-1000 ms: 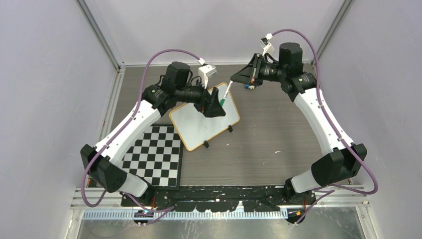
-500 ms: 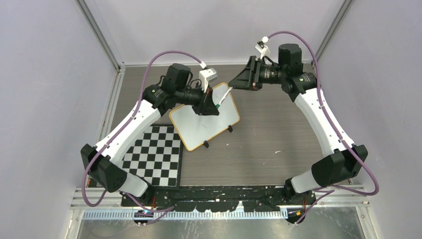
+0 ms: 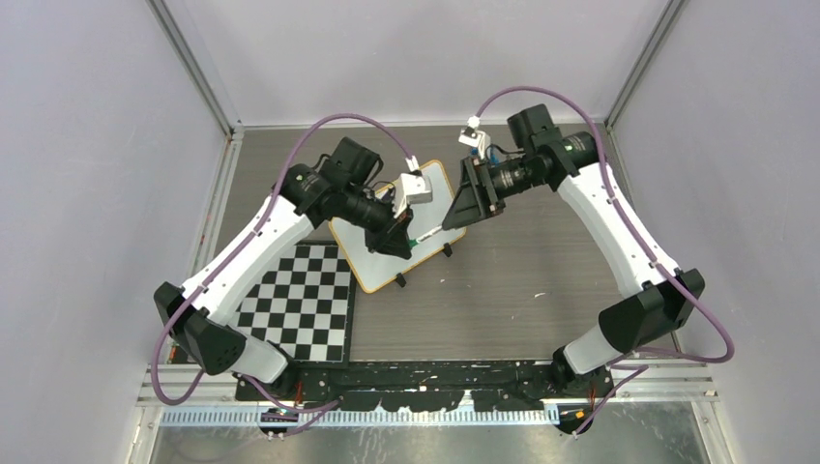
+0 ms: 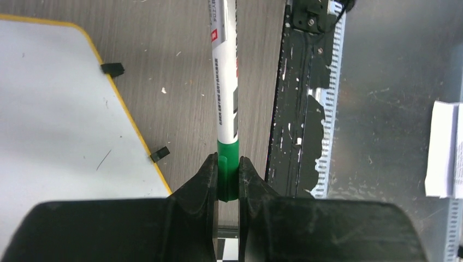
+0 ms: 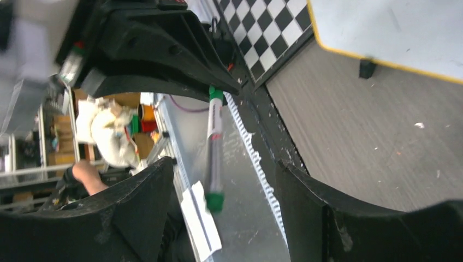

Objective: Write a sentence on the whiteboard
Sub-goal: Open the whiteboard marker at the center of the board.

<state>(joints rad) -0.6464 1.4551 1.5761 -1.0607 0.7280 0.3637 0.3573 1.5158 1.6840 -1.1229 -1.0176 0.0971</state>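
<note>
The whiteboard (image 3: 382, 263) lies flat on the table (image 3: 522, 261), left of centre towards the far side, turned at an angle, its near-left corner just beside the checkerboard mat (image 3: 300, 300). Above its near-right edge the left gripper (image 3: 401, 242) pinches a marker (image 3: 425, 233) by one green end. The right gripper (image 3: 454, 217) faces it with fingers spread wide on either side of the marker's other green end, clear of it.
</note>
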